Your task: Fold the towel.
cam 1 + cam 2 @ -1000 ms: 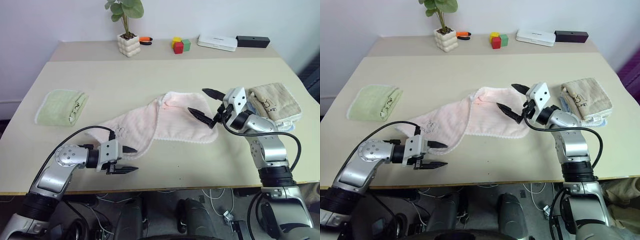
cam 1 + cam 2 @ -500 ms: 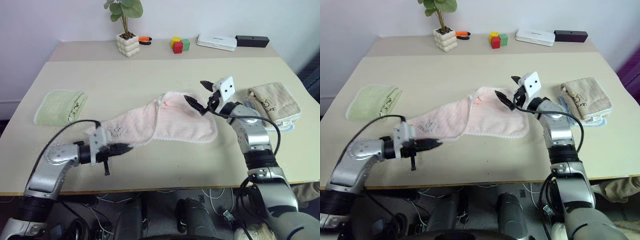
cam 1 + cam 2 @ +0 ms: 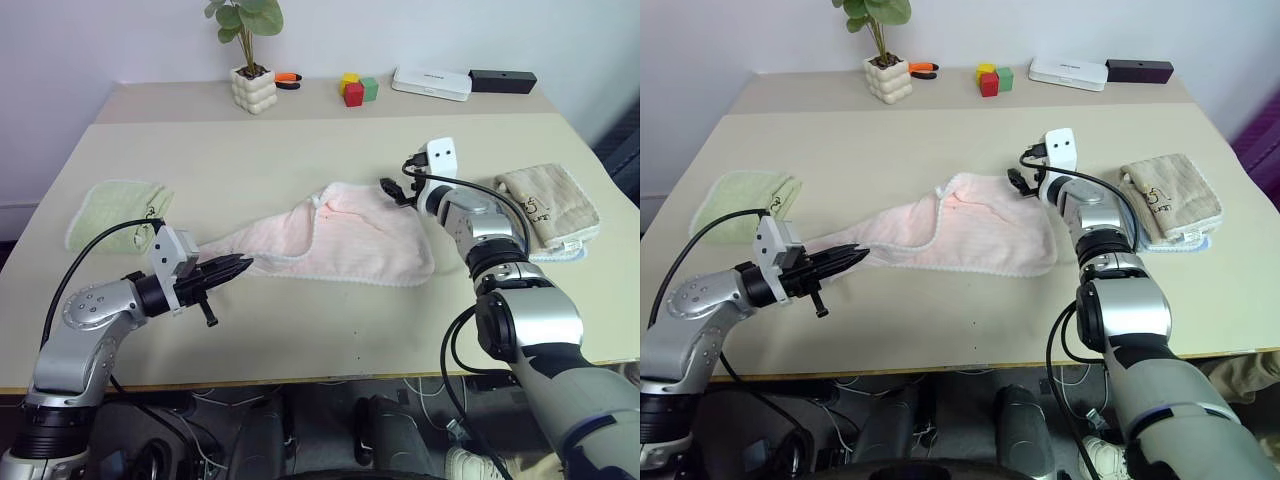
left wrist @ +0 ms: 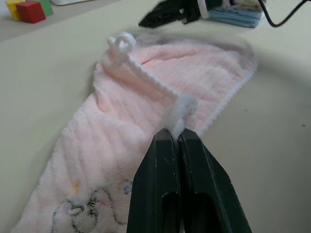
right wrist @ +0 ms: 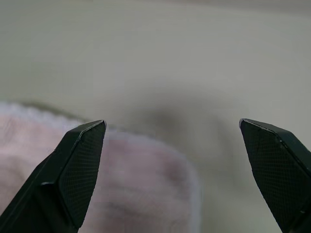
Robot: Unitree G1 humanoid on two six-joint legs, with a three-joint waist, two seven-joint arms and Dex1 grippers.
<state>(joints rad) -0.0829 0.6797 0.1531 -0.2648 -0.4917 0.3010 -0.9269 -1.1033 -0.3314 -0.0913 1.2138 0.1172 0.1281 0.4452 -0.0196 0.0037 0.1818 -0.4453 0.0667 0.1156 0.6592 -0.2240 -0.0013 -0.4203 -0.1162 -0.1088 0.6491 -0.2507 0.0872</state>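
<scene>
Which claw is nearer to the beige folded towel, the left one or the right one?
Right. The right claw hovers open beside the beige folded towel, over the pink towel's far corner. The left claw grips its opposite end.

Pale pink towel [image 3: 340,240] with whitish edging and a dark, seemingly embroidered mark.

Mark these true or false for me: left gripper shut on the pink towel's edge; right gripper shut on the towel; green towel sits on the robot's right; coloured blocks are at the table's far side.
1. The left gripper is shut on the pink towel's whitish edge: true.
2. The right gripper is shut on the towel: false, its jaws are wide open at the towel's far corner.
3. The green towel lies on the robot's right: false, left; the beige towel is right.
4. The coloured blocks are at the far side: true.
</scene>
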